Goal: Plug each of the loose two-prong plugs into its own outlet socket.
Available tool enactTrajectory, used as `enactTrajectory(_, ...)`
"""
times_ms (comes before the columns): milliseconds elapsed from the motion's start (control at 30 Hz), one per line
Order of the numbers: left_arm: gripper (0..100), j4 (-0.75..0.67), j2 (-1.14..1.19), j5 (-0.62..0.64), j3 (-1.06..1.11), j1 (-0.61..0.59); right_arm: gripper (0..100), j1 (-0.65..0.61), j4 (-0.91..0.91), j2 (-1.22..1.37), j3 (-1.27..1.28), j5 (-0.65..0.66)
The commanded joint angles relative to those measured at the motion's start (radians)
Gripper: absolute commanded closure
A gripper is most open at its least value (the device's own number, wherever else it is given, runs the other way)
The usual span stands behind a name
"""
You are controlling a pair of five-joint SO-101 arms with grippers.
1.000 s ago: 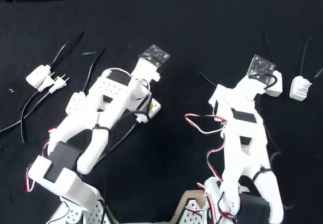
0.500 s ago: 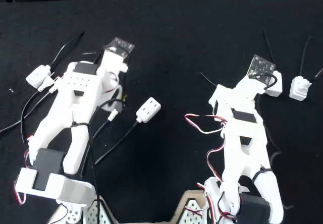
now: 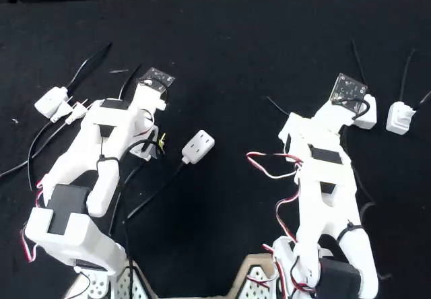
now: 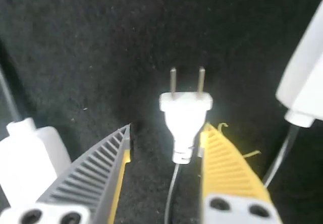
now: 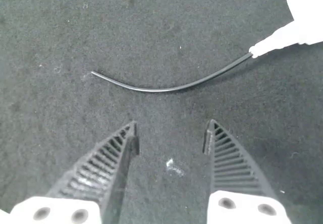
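1. Closest to me, the left arm (image 3: 101, 144) has swung. A second ago it lay across the middle of the black counter (image 3: 236, 56) and covered a white outlet socket (image 3: 197, 146). Half a second ago it had swept out to its left, and now it is low over the counter and still moving slowly.
2. The left pincer (image 4: 164, 128) is open around a white two-prong plug (image 4: 185, 115) lying flat on the counter with its prongs pointing away from the arm. The yellow finger (image 4: 227, 168) is just beside the plug body. The grey finger (image 4: 96, 168) stands apart from it, so nothing is gripped yet.
3. I judge this to be the line-up for a pick, with closing on the plug the step still to come.
4. The uncovered socket lies just beside the plug, on the arm's right, with its black cord trailing back towards me.
5. The right arm (image 3: 323, 171) has not moved. The right pincer (image 5: 171, 128) is open and empty over bare counter, with a thin black wire (image 5: 166, 88) curving ahead of it.
6. Farther off on the left, a second plug (image 3: 77, 111) lies just beside a white block (image 3: 50, 101) and is not plugged in.
7. At the far right sits another white block (image 3: 401, 118).
8. I can read no brand, label or writing on anything.
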Motion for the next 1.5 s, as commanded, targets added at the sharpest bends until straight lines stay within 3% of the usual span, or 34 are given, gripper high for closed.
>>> enactTrajectory(0,94,0.037,-0.021,-0.003,-0.013,0.056,79.7,-0.021,0.006,0.001,-0.054,-0.008)
enactTrajectory(33,99,0.041,-0.028,-0.003,-0.010,0.062,79.7,-0.021,0.006,0.001,-0.054,-0.008)
enactTrajectory(100,95,0.060,-0.044,-0.005,0.004,0.065,79.7,-0.021,0.006,0.001,-0.054,-0.008)
enactTrajectory(233,97,0.124,-0.120,-0.006,0.012,0.050,79.7,-0.021,0.006,0.001,-0.054,-0.008)
enactTrajectory(433,97,0.272,-0.390,-0.005,0.015,0.056,79.7,-0.021,0.006,0.001,-0.054,-0.008)
enactTrajectory(567,97,0.362,-0.543,-0.002,0.025,0.133,79.7,-0.020,0.008,0.001,-0.053,-0.008)
enactTrajectory(733,97,0.368,-0.623,0.018,0.097,0.326,79.7,0.009,0.121,-0.042,-0.136,-0.008)
enactTrajectory(867,97,0.284,-0.654,0.144,0.148,0.481,79.7,0.066,0.387,-0.145,-0.245,-0.005)
enactTrajectory(1033,96,-0.002,-0.658,0.189,0.288,0.579,79.7,0.158,0.519,-0.274,-0.194,0.170)
enactTrajectory(1133,83,-0.155,-0.657,0.190,0.346,0.604,79.7,0.172,0.523,-0.337,-0.110,0.227)
enactTrajectory(1233,71,-0.186,-0.661,0.265,0.355,0.611,79.7,0.166,0.522,-0.383,-0.038,0.253)
enactTrajectory(1333,74,-0.123,-0.672,0.278,0.292,0.578,79.7,0.164,0.522,-0.407,-0.010,0.255)
enactTrajectory(1467,76,0.133,-0.720,0.206,0.162,0.440,79.7,0.109,0.529,-0.401,-0.008,0.299)
